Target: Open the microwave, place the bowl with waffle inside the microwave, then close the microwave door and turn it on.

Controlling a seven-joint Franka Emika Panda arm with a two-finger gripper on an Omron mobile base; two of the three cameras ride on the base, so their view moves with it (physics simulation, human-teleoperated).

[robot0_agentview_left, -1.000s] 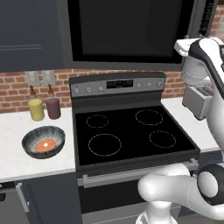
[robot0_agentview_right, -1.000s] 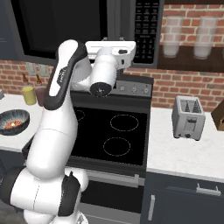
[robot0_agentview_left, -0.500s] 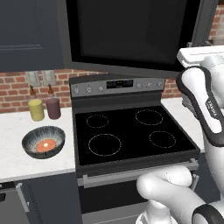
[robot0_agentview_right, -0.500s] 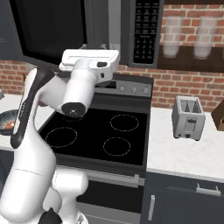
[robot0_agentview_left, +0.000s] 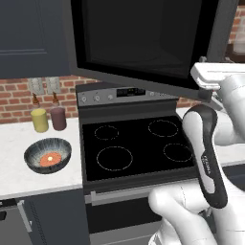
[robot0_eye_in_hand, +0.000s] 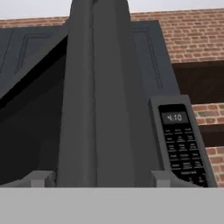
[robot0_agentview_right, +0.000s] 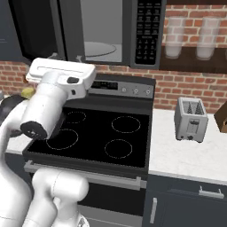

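The microwave (robot0_agentview_right: 148, 31) hangs over the stove with its light grey cavity and glass turntable (robot0_agentview_right: 99, 48) exposed. Its microwave door (robot0_agentview_left: 139, 38) is swung partly open, hinged on the left. In the hand view the door's free edge (robot0_eye_in_hand: 96, 96) runs up the middle, and my gripper (robot0_eye_in_hand: 103, 180) stands open with one fingertip on each side of it. The white hand (robot0_agentview_left: 217, 76) sits at the door's lower outer corner. The bowl (robot0_agentview_left: 48, 155), blue-grey with white streaks, rests on the left counter with the waffle (robot0_agentview_left: 50, 158) in it, far from the gripper.
A black stove (robot0_agentview_left: 139, 148) with a knob panel lies under the microwave. A yellow jar (robot0_agentview_left: 39, 119) and a maroon jar (robot0_agentview_left: 58, 118) stand behind the bowl. A toaster (robot0_agentview_right: 191, 119) sits on the right counter (robot0_agentview_right: 186, 159). A dark cabinet is on the microwave's left, open shelves on its right.
The microwave door has swung from nearly closed to partly open, and the hand travelled outward with it. The jaws have spread apart. Bowl and jars stayed put.
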